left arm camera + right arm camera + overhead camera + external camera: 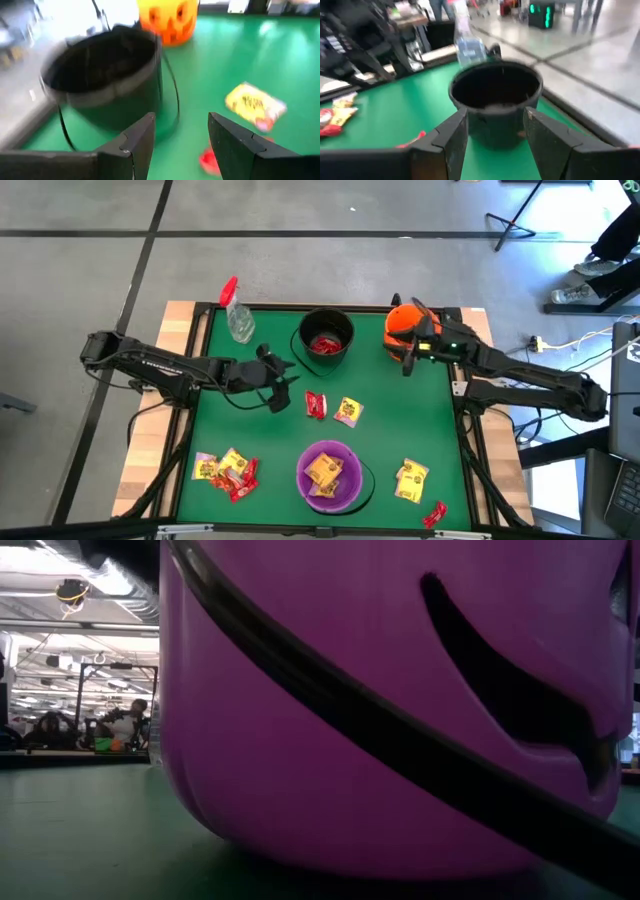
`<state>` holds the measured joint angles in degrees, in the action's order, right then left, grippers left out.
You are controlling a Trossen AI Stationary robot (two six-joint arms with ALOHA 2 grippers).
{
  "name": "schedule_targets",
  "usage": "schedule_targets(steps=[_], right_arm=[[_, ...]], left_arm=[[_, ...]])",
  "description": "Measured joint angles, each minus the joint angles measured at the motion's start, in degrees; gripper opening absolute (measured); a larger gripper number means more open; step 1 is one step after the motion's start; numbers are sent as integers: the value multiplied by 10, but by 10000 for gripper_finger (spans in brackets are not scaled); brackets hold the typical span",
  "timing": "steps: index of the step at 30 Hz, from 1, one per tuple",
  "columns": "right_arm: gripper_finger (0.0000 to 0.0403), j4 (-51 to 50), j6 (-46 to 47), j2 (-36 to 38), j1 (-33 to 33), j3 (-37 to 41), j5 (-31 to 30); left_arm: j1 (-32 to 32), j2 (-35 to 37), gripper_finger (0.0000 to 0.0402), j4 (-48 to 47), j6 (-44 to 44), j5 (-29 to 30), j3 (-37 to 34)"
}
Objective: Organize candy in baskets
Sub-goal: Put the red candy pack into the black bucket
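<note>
Three baskets stand upright on the green table: a black one (pixel 326 338) holding red candy, an orange pumpkin-faced one (pixel 403 326) at the far right, and a purple one (pixel 330 475) holding yellow candy. The purple one (pixel 400 710) fills the low view. A red candy (pixel 316 405) and a yellow candy (pixel 348 412) lie flat mid-table. My left gripper (pixel 288 380) (pixel 181 145) is open above the table, left of these, facing the black basket (pixel 102 70). My right gripper (pixel 402 358) (pixel 495 140) is open beside the orange basket, facing the black basket (pixel 495 97).
A clear spray bottle with a red trigger (pixel 238 315) stands at the far left. Several candies (pixel 226 470) lie near the left front corner. A yellow candy (pixel 411 480) and a red candy (pixel 435 515) lie at the right front. Bare green lies between the groups.
</note>
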<state>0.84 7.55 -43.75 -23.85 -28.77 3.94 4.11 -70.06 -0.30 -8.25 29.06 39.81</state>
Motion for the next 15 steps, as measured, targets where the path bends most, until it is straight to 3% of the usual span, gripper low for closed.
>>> schedule_targets(steps=[7,15], right_arm=[[188,76,86,-107,6,0,36],[188,182,72,-184,71,0,31]], left_arm=[[-11,0,172,167,165,-1,0],[-25,0,172,149,156,-7,0]])
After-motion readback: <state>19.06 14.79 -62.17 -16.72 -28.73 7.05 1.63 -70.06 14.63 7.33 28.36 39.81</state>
